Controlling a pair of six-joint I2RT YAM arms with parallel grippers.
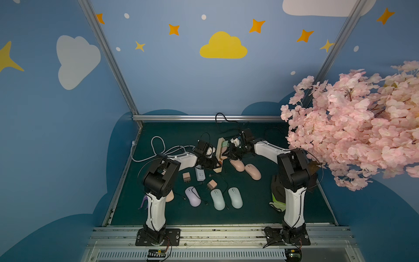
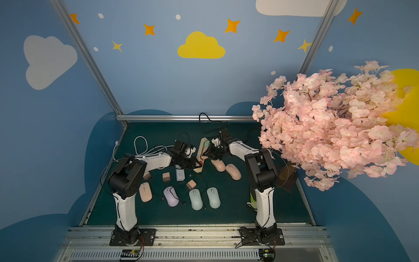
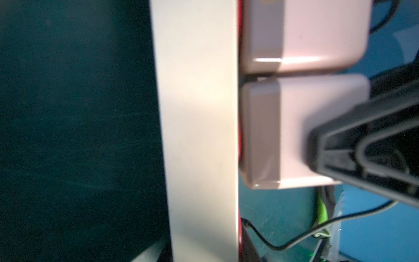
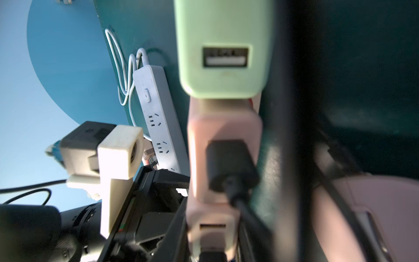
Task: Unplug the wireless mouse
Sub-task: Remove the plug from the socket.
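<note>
The black plug [image 4: 231, 165] of a mouse cable sits in the port of a pink charger [image 4: 224, 127]. That charger is pushed into a cream power strip [image 1: 219, 154], which stands tilted on its long edge near the middle of the green mat [image 1: 260, 208]. Along the strip, a green charger [image 4: 223, 34] with a bare port sits at 12 o'clock from the pink one, and a second pink charger [image 4: 213, 217] at 6 o'clock. Two pink mice [image 1: 237, 165] lie on the mat at 4 o'clock of the strip, just beside it; which one the cable reaches cannot be traced.

The right gripper [image 1: 228, 154] reaches in from 3 o'clock with one finger [image 3: 362, 147] against a pink charger. Whether it pinches anything cannot be told. The left gripper [image 1: 215, 165] is at the strip's 6 o'clock end, and its grip cannot be made out either.

Farther toward 6 o'clock lie a white power strip [image 1: 200, 174], loose chargers [image 1: 186, 177], a purple mouse [image 1: 193, 196] and two pale green mice [image 1: 217, 199].
</note>
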